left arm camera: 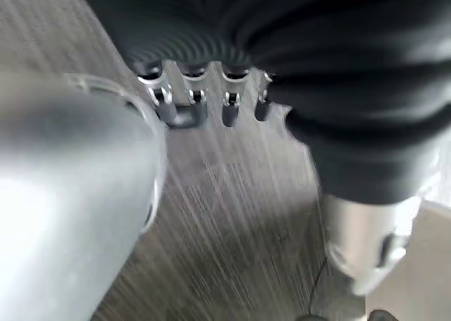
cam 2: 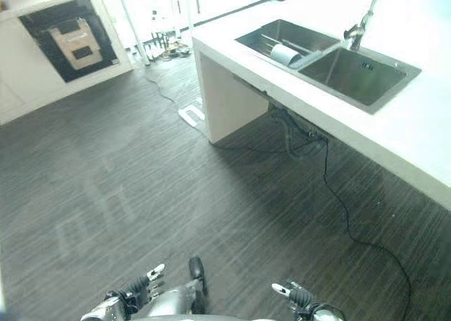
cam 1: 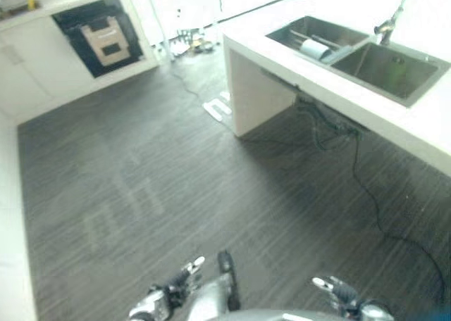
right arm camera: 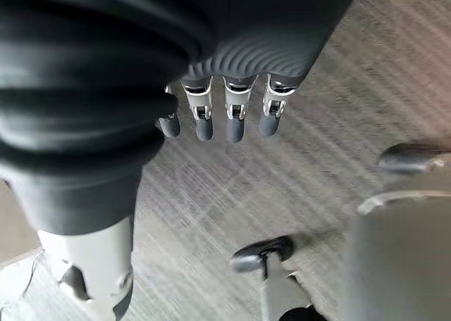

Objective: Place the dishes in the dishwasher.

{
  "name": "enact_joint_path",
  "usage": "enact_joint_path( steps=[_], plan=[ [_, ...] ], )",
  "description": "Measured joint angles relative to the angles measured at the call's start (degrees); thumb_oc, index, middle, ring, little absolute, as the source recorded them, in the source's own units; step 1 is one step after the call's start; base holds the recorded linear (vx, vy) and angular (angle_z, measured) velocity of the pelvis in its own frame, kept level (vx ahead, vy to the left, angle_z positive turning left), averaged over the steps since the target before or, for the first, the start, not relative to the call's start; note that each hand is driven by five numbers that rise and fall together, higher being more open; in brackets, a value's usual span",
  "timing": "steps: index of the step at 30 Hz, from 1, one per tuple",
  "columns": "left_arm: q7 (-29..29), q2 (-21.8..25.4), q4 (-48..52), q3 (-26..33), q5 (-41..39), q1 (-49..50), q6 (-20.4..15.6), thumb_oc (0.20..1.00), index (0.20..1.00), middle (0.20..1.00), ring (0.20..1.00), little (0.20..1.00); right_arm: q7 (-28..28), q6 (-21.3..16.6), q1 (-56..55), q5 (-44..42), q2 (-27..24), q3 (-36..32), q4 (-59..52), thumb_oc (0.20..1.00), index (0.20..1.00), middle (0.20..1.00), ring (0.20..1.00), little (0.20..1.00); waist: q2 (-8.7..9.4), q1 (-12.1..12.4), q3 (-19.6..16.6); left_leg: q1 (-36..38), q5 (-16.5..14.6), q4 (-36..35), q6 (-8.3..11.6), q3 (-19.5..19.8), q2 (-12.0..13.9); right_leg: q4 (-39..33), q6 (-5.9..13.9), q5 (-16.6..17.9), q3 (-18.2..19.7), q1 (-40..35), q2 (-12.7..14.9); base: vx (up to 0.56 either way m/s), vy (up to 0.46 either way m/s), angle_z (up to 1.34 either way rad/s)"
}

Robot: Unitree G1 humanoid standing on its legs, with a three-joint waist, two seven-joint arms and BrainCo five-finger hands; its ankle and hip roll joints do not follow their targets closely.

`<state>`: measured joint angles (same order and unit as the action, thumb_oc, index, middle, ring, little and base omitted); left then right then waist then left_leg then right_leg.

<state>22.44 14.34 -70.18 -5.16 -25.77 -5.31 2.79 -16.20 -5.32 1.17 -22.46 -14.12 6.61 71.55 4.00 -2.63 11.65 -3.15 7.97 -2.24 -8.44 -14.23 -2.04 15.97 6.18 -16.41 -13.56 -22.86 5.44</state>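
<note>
Progress: you've barely started; nothing loaded, judging by this.
Left hand (cam 1: 184, 273): low, fingers relaxed, empty.
Right hand (cam 1: 332, 290): the same, empty.
Dishes: a pale dish (cam 1: 314, 48) lies in the sink (cam 1: 366, 67) on the bench (cam 1: 394, 120), well away from you.

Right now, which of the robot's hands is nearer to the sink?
The right hand. It hangs low on the sink's side of the floor; the left hand hangs farther off. Both are well short of it.
</note>
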Motion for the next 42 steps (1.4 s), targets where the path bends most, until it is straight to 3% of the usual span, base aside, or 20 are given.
enact_joint_path(
  steps=[3,5,8,9,10,11,13,16,17,20,23,25,26,28,31,32,35,37,39,42],
  plan=[
    [0.9,-0.1,-0.6,-2.3,0.0,-4.3,0.6,1.0,1.0,1.0,1.0,1.0,1.2,1.2,-0.6,0.0,0.0,-0.9,-1.0,1.0,1.0,1.0,1.0,1.0,-3.22,-1.6,0.6,7.4,-3.6,-2.7,-0.9,1.4,-2.1,27.4,0.83,0.5,0.6,22.1,1.5,0.3,0.427,0.5],
    [0.5,0.8,0.3,-4.7,-0.1,-4.4,0.4,1.0,1.0,1.0,1.0,1.0,1.6,1.1,-0.3,-0.1,-0.3,-1.1,-1.4,1.0,1.0,1.0,1.0,1.0,-4.28,-1.7,0.6,10.2,-6.6,-2.7,-1.44,1.6,-3.0,39.0,1.69,11.5,-0.2,31.9,4.1,0.19,0.162,0.21],
    [0.3,-0.2,0.5,-6.2,-0.2,-4.9,0.9,1.0,1.0,1.0,1.0,1.0,1.6,1.1,-0.2,-0.3,-1.6,-2.7,-2.8,1.0,1.0,1.0,1.0,1.0,-7.42,-3.4,1.6,11.5,-9.3,-2.7,0.23,6.2,0.1,23.5,-2.16,3.8,-1.1,35.4,-1.6,0.27,-0.091,0.24],
    [0.3,-0.3,0.5,-6.2,-0.2,-5.5,1.0,1.0,1.0,1.0,1.0,1.0,1.6,1.1,-0.3,-0.4,-1.7,-2.9,-2.9,1.0,1.0,1.0,1.0,1.0,-7.38,-3.5,1.9,11.7,-9.5,-2.7,0.67,6.6,0.5,17.5,-2.68,3.7,-1.9,35.7,-2.4,0.23,-0.129,0.59],
    [0.4,-0.7,0.2,-6.1,-0.1,-7.4,0.9,1.0,1.0,1.0,1.0,1.0,1.6,1.1,-0.5,-1.4,-2.2,-2.6,-2.8,1.0,1.0,1.0,1.0,1.0,-6.26,-3.7,2.8,12.6,-10.2,-2.7,1.95,7.8,0.6,-5.0,-2.7,6.5,-3.4,35.6,-3.2,0.24,-0.102,0.53],
    [0.4,-0.7,0.2,-6.0,-0.1,-7.3,0.9,1.0,1.0,1.0,1.0,1.0,1.6,1.1,-1.0,-1.4,-2.2,-2.7,-2.5,1.0,1.0,1.0,1.0,1.0,-4.87,-3.7,3.3,13.8,-10.5,-2.7,2.4,7.6,-0.3,-9.1,-2.06,8.5,-2.5,37.3,-1.9,0.25,-0.098,0.58],
    [0.4,-0.6,0.3,-6.0,-0.1,-3.5,0.4,1.0,1.0,1.0,1.0,1.0,1.3,0.9,-1.3,-1.3,-2.0,-2.7,-2.2,1.0,1.0,1.0,1.0,1.0,-3.04,-4.9,3.4,17.8,-13.7,-2.7,3.21,7.2,-0.9,-8.7,-0.98,15.2,-2.7,41.7,1.5,0.3,-0.15,0.24],
    [0.6,-1.5,0.3,-6.2,0.0,2.9,0.3,1.0,1.0,1.0,1.0,1.0,0.8,0.8,-2.4,-1.3,-1.8,-2.8,-2.4,1.0,1.0,1.0,1.0,1.0,-4.16,-5.0,1.8,20.3,-19.2,0.7,6.57,6.9,2.2,-1.5,-1.26,16.1,-5.0,38.4,1.9,0.23,-0.237,0.06],
    [0.6,-1.5,0.2,-6.1,0.0,3.1,0.3,1.0,1.0,1.0,1.0,1.0,0.9,0.8,-2.7,-1.3,-1.7,-2.8,-2.3,1.0,1.0,1.0,1.0,1.0,-4.11,-4.3,1.7,20.2,-20.5,3.7,8.64,6.1,3.0,-4.7,-5.08,20.6,-5.8,35.4,1.4,0.2,-0.207,0.14],
    [0.7,-2.7,0.2,-5.5,0.0,2.7,-0.2,1.0,1.0,1.0,1.0,1.0,0.9,0.5,-1.0,-1.2,-2.1,-2.6,-2.7,1.0,1.0,1.0,1.0,1.0,-5.14,-4.0,1.3,18.5,-21.3,15.7,10.02,3.8,6.6,-10.5,-11.42,18.1,-5.5,26.2,-3.5,0.2,-0.218,-0.18],
    [0.7,-3.1,0.5,-5.5,0.0,0.0,-0.9,1.0,1.0,1.0,1.0,1.0,0.9,-0.2,0.2,-1.0,-3.0,-2.6,-3.3,1.0,1.0,1.0,1.0,1.0,-5.59,-4.2,0.7,11.5,-20.5,22.6,10.22,2.7,7.1,-11.0,-11.62,16.6,-5.2,23.8,-4.9,0.12,-0.18,-0.17],
    [0.7,-3.1,0.6,-3.6,-0.1,-1.0,-1.9,1.0,1.0,1.0,1.0,1.0,1.1,0.2,1.6,-0.9,-3.1,-2.6,-1.2,1.0,1.0,1.0,1.0,1.0,-3.91,-3.5,1.0,-2.4,-13.4,46.9,15.33,7.8,7.9,-13.1,-12.27,15.6,-2.5,21.8,-5.3,0.14,0.04,-0.38],
    [0.7,-2.9,1.7,-2.4,-0.1,-1.2,-2.8,1.0,1.0,1.0,1.0,1.0,1.3,0.6,1.7,-1.0,-3.1,-2.5,-0.9,1.0,1.0,1.0,1.0,1.0,-3.18,-2.6,1.1,-6.9,-14.8,46.5,13.8,8.8,8.0,-14.6,-11.86,16.0,-1.0,20.4,-5.3,0.23,0.184,-0.95],
    [0.9,-2.4,2.0,-1.5,0.0,-0.9,-2.4,1.0,1.0,1.0,1.0,1.0,1.6,0.7,2.0,-0.9,-3.8,-2.3,0.0,1.0,1.0,1.0,1.0,1.0,-3.28,-3.0,1.0,-7.5,-14.2,26.2,12.52,9.4,8.2,-17.8,-10.5,15.9,1.2,16.6,-5.8,0.3,0.25,-0.85],
    [1.9,-2.3,-0.6,-0.6,-0.1,0.8,-2.5,1.0,1.0,1.0,1.0,1.0,1.7,1.0,1.9,-1.0,-4.9,-0.3,1.1,1.0,1.0,1.0,1.0,1.0,-5.58,-2.9,0.3,-3.9,-7.0,-2.1,14.93,22.5,8.5,-20.3,-10.02,15.6,7.1,12.8,-7.6,0.23,0.243,-0.99],
    [2.4,-2.3,-0.6,1.0,0.0,0.2,-2.8,1.0,1.0,1.0,1.0,1.0,1.7,1.1,1.5,-1.0,-5.0,-0.5,2.4,1.0,1.0,1.0,1.0,1.0,-5.59,-2.5,0.4,-4.5,-5.6,-2.6,15.11,23.4,8.9,-20.7,-9.62,15.4,8.6,12.1,-7.7,0.14,0.248,-0.83],
    [3.1,-2.4,-0.6,0.2,2.3,-0.4,-2.2,1.0,1.0,1.0,1.0,1.0,1.8,1.0,-1.1,-1.2,-6.1,-0.6,2.2,1.0,1.0,1.0,1.0,1.0,-5.5,-3.8,0.3,-2.2,-4.7,0.5,13.78,13.0,9.7,-20.9,-7.23,13.1,9.9,9.5,-5.3,0.15,0.267,-0.51],
    [3.0,-2.0,-0.9,-0.8,2.2,-0.6,-1.6,1.0,1.0,1.0,1.0,1.0,1.6,1.1,-2.2,-1.2,-5.2,-2.9,2.3,1.0,1.0,1.0,1.0,1.0,-5.85,-5.6,0.8,4.0,0.5,-3.4,10.88,12.8,7.4,-15.8,-2.85,9.8,10.6,9.6,-3.0,0.14,0.241,-0.29],
    [2.8,-0.8,-0.8,-3.4,2.2,-1.9,-1.6,1.0,1.0,1.0,1.0,1.0,1.2,0.9,-3.8,-1.1,-3.2,-3.2,2.5,1.0,1.0,1.0,1.0,1.0,-5.45,-5.8,1.0,5.8,-1.3,-3.1,7.94,11.8,5.5,-8.7,-1.41,6.3,8.0,13.9,-0.6,0.08,0.177,-0.18],
    [2.4,1.0,-1.0,-4.0,2.1,-2.1,-1.6,1.0,1.0,1.0,1.0,1.0,0.5,0.9,-4.4,-0.7,-1.2,-3.2,2.2,1.0,1.0,1.0,1.0,1.0,-4.16,-5.7,0.7,6.3,-2.9,-3.4,5.71,10.1,2.4,-7.9,-1.06,10.4,8.2,22.3,2.2,0.07,0.158,-0.08]
  ],
)
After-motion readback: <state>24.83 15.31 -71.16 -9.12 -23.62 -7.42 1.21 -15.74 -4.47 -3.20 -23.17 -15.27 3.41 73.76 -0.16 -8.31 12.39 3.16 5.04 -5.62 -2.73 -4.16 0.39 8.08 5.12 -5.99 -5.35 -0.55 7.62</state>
